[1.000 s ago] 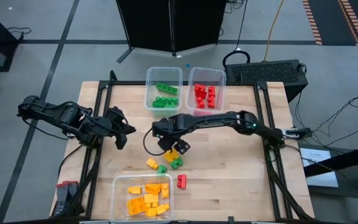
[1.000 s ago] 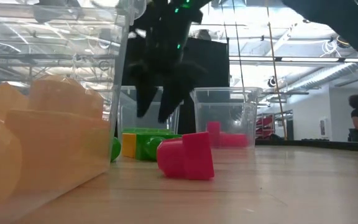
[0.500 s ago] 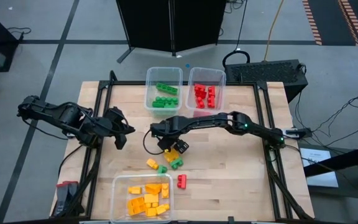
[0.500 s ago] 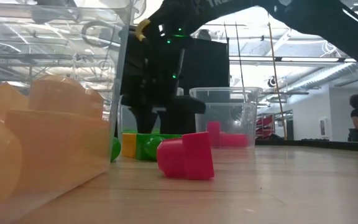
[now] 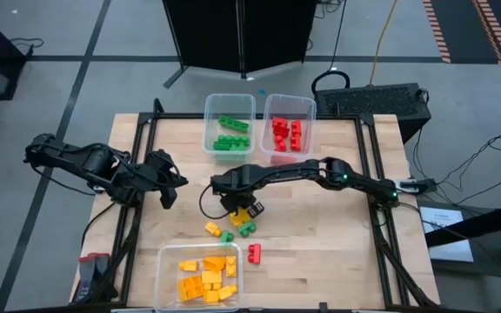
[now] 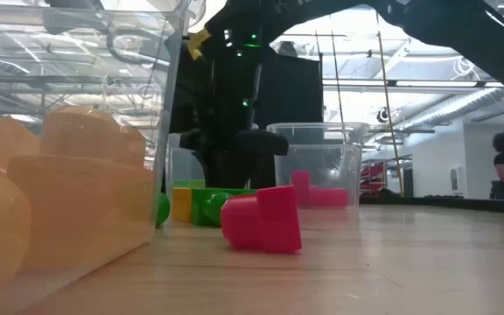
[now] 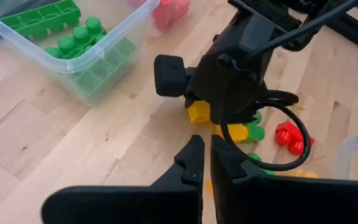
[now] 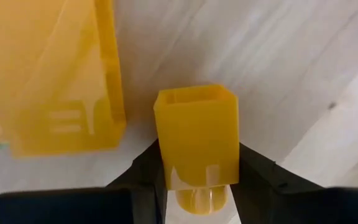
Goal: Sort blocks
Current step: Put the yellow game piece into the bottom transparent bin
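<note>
A yellow block (image 8: 196,138) is clamped by the right gripper (image 8: 197,180) on its flat sides, at the table's centre; being light, rigid and slick, it should be squeezed squarely. The left gripper (image 7: 204,163), at nine o'clock, is shut.

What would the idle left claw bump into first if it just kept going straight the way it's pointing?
Most likely the right arm's wrist, which fills the view straight ahead of the shut left gripper. The right gripper there is gripping a yellow block. Loose blocks lie behind; depth is hard to judge.
</note>
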